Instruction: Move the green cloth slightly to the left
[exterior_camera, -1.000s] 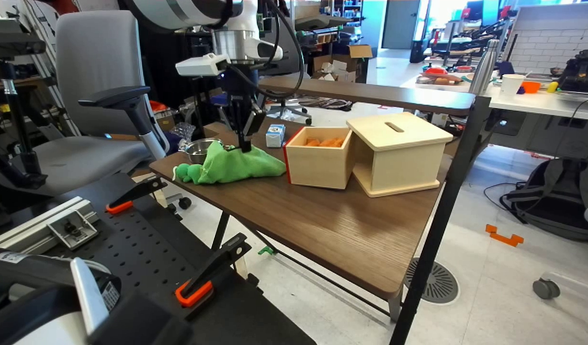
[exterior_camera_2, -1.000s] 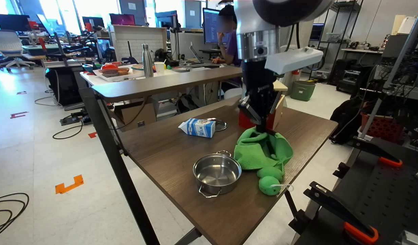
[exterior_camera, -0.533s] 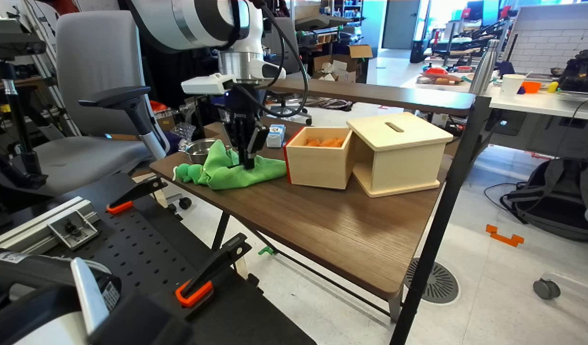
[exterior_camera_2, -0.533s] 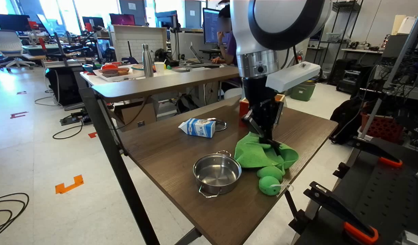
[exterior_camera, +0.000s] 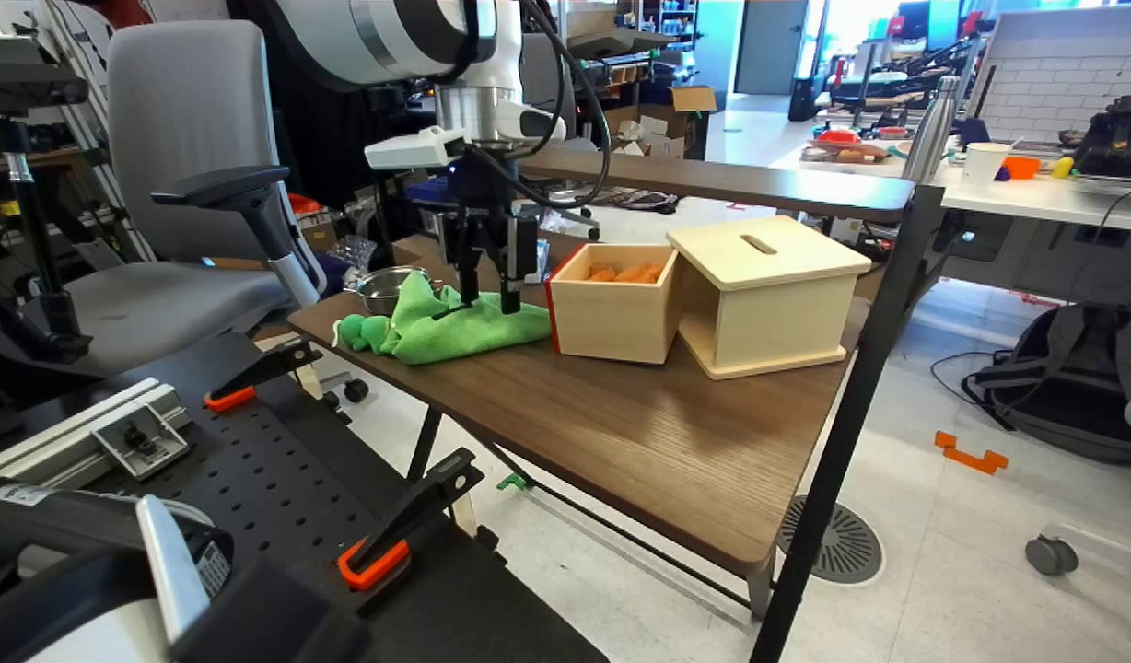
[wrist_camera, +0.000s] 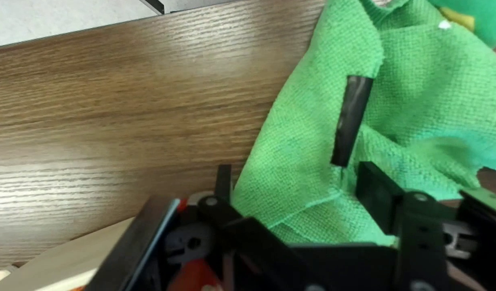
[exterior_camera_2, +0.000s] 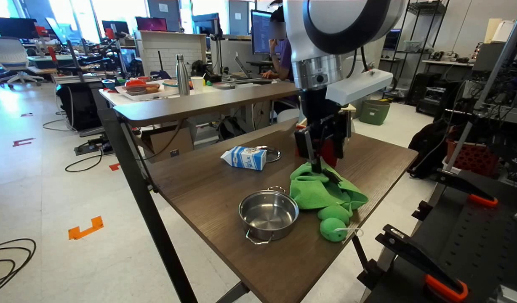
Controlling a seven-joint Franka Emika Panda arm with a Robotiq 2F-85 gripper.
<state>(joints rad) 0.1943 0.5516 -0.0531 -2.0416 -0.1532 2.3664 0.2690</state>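
Note:
The green cloth (exterior_camera: pixel 450 336) lies crumpled near one end of the brown table, with a green rounded toy-like part (exterior_camera_2: pixel 334 229) at its end. In the wrist view the cloth (wrist_camera: pixel 308 105) fills the middle and right, and a dark strip (wrist_camera: pixel 352 121) rests on it. My gripper (exterior_camera: pixel 490 301) points down over the cloth with its jaws spread apart. Cloth shows beneath and between the fingertips in the wrist view, but nothing is pinched there. Whether a fingertip still touches the cloth in an exterior view I cannot tell.
A steel pot (exterior_camera_2: pixel 268 214) stands right beside the cloth. On the cloth's other side is an open wooden box (exterior_camera: pixel 612 318) with orange things inside, then a second wooden box (exterior_camera: pixel 777 304). A milk carton (exterior_camera_2: pixel 246 158) lies farther off. The table edge (exterior_camera: pixel 418 391) runs close by.
The gripper came down with the raised cloth, which has slumped flatter onto the table. Its jaws have opened and let the cloth go, and the gripper has risen slightly.

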